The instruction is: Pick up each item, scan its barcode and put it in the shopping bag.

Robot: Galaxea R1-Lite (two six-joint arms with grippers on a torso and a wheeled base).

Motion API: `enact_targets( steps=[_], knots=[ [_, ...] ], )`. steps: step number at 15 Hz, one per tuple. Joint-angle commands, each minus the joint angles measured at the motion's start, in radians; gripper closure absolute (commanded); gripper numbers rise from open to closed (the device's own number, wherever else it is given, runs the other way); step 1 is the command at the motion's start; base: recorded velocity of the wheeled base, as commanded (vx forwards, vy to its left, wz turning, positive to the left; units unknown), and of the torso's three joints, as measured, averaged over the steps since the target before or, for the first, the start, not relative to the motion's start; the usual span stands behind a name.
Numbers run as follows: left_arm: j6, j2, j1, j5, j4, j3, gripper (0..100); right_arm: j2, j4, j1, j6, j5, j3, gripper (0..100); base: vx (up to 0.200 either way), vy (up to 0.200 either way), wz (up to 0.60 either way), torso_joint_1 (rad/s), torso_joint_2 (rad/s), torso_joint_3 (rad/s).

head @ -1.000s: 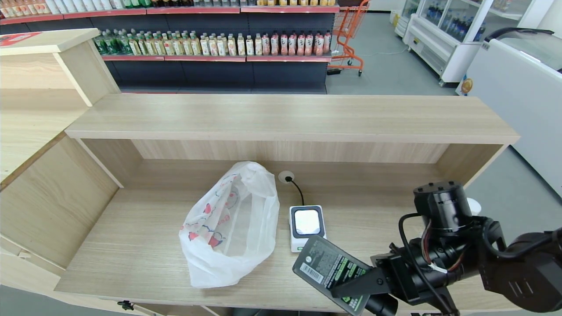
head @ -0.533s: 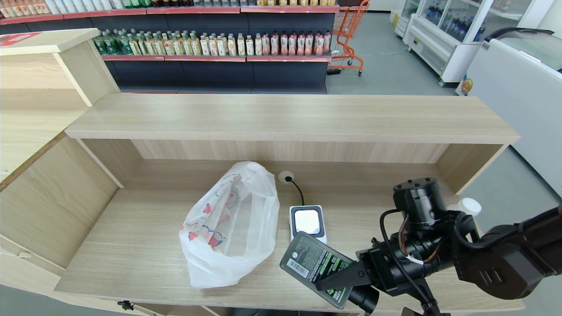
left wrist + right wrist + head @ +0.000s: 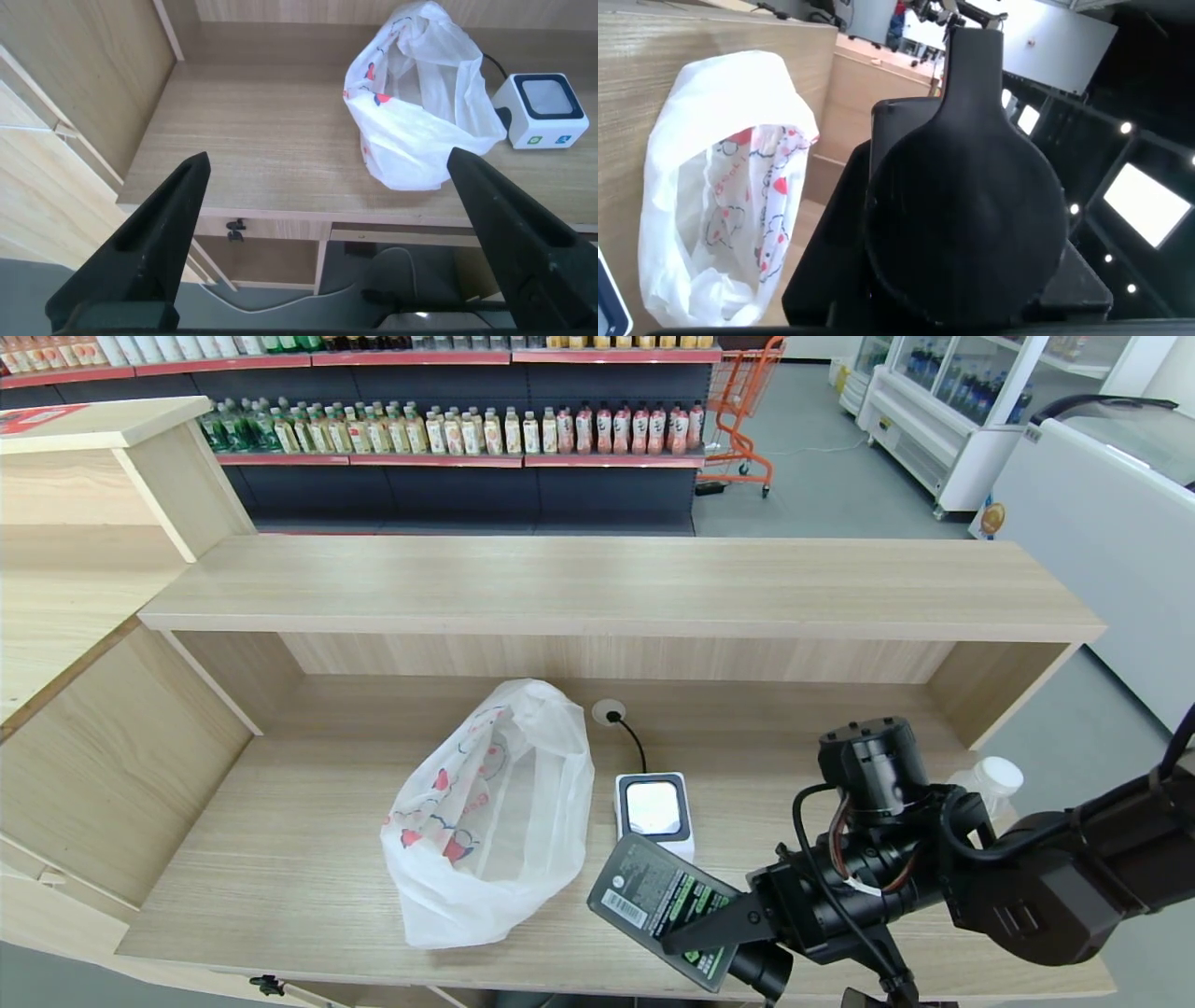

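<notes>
Tabletop [image 3: 280,859] bearing open white shopping bag [image 3: 485,821], barcode scanner [image 3: 652,807] just beside it. Right gripper [image 3: 686,938], jaws clamped on dark flat packet [image 3: 639,896], holds it at the scanner's near edge. Left gripper [image 3: 327,173], jaws apart, hangs before the tabletop's front.

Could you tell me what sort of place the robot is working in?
Most likely a supermarket checkout: shelves of bottled drinks behind, an orange shopping cart in the aisle, and a barcode scanner beside a shopping bag on the wooden counter.
</notes>
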Motion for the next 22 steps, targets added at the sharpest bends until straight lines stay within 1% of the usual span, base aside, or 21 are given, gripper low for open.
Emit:
enact_targets(
  steps=[1,3,5,7,8,9,10,12,13,14,15,16,17,18,19,20,21,22],
  knots=[
    [0.0,0.0,0.0,0.0,0.0,0.0,0,-0.002,0.0,0.0,0.001,0.001,0.005,100,0.0,0.0,0.0,0.0,0.0,0.0],
    [0.0,0.0,0.001,0.0,0.0,0.0,0,-0.004,0.0,0.0,0.001,0.001,0.012,100,0.0,0.0,0.0,0.0,0.0,0.0],
    [0.0,0.0,0.0,0.0,0.0,0.0,0,-0.025,0.0,-0.001,0.04,0.001,0.025,100,0.0,0.0,0.0,0.0,0.0,0.0],
    [0.0,0.0,0.001,0.0,0.0,0.0,0,-0.091,0.006,0.0,0.303,-0.001,0.031,100,0.0,0.0,0.0,0.0,0.0,0.0],
    [0.0,0.0,0.0,0.0,0.0,0.0,0,-0.154,0.022,0.003,0.413,-0.001,0.042,100,0.0,0.0,0.0,0.0,0.0,0.0],
    [-0.002,0.0,0.0,0.0,0.0,0.0,0,-0.237,0.037,-0.012,0.508,-0.001,0.048,100,0.0,0.0,0.0,0.0,0.0,0.0],
    [0.0,0.0,0.001,0.0,0.0,0.0,0,-0.317,0.066,-0.067,0.614,0.002,0.068,100,0.0,0.0,0.0,0.0,0.0,0.0],
    [0.0,0.0,0.0,0.0,0.0,0.0,0,-0.463,0.215,-0.164,0.892,0.025,0.117,100,0.0,0.0,0.0,0.0,0.0,0.0],
    [0.0,0.0,0.0,0.0,0.0,0.0,0,-0.521,0.256,-0.255,1.045,0.028,0.115,100,0.0,0.0,0.0,0.0,0.0,0.0],
    [0.0,0.0,0.0,0.0,0.0,0.0,0,-0.568,0.264,-0.333,1.209,0.027,0.121,100,0.0,0.0,0.0,0.0,0.0,0.0],
    [0.0,0.0,0.0,0.0,0.0,0.0,0,-0.588,0.264,-0.366,1.321,0.027,0.129,100,0.0,0.0,0.0,0.0,0.0,0.0],
    [0.0,0.0,0.0,0.0,0.0,0.0,0,-0.601,0.25,-0.428,1.562,0.028,0.138,100,0.0,0.0,0.0,0.0,0.0,0.0],
    [0.0,0.0,0.001,0.0,0.0,0.0,0,-0.588,0.232,-0.475,1.691,0.028,0.137,100,0.0,0.0,0.0,0.0,0.0,0.0],
    [0.0,0.0,0.0,0.0,0.0,0.0,0,-0.567,0.218,-0.508,1.792,0.028,0.138,100,0.0,0.0,0.0,0.0,0.0,0.0],
    [-0.002,0.0,0.0,0.0,0.0,0.0,0,-0.522,0.2,-0.528,1.929,0.028,0.138,100,0.0,0.0,0.0,0.0,0.0,0.0],
    [0.0,0.0,0.0,0.0,0.0,0.0,0,-0.495,0.19,-0.538,2.004,0.028,0.138,100,0.0,0.0,0.0,0.0,0.0,0.0],
    [0.0,0.0,0.0,0.0,0.0,0.0,0,-0.43,0.177,-0.558,2.131,0.024,0.132,100,0.0,0.0,0.0,0.0,0.0,0.0],
    [0.0,0.0,0.001,0.0,0.0,0.0,0,-0.361,0.164,-0.56,2.217,0.022,0.114,100,0.0,0.0,0.0,0.0,0.0,0.0]
  ],
)
